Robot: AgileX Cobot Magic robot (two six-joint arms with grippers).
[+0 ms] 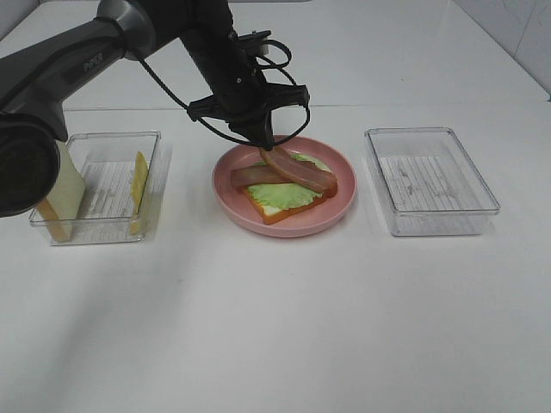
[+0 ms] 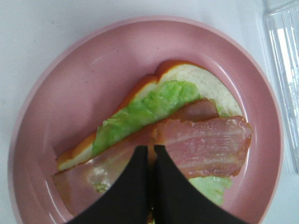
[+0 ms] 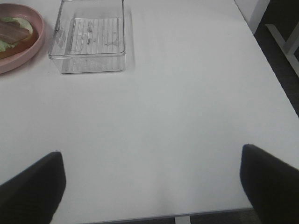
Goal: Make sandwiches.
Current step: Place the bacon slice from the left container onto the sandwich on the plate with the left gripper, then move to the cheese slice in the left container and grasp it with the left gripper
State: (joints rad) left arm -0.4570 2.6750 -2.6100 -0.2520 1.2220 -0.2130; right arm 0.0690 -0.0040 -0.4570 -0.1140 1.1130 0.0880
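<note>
The sandwich is an open stack on a pink plate [image 1: 284,228]: a toast slice [image 1: 274,212], green lettuce [image 1: 288,196] and two bacon strips, no top slice. My left gripper [image 1: 265,144] reaches over the plate's far side and is shut on the end of the upper bacon strip [image 1: 301,172], which lies slanted across the lower strip [image 1: 251,176]. The left wrist view shows the gripper [image 2: 150,150], that strip [image 2: 210,144], the lettuce [image 2: 145,107] and the plate [image 2: 70,70]. My right gripper [image 3: 150,151] is open and empty over bare table.
A clear tray [image 1: 103,185] left of the plate holds a yellow cheese slice [image 1: 138,181] on edge and a white toast slice [image 1: 65,185] leaning at its left end. An empty clear tray [image 1: 430,181] stands right of the plate, also in the right wrist view [image 3: 88,42].
</note>
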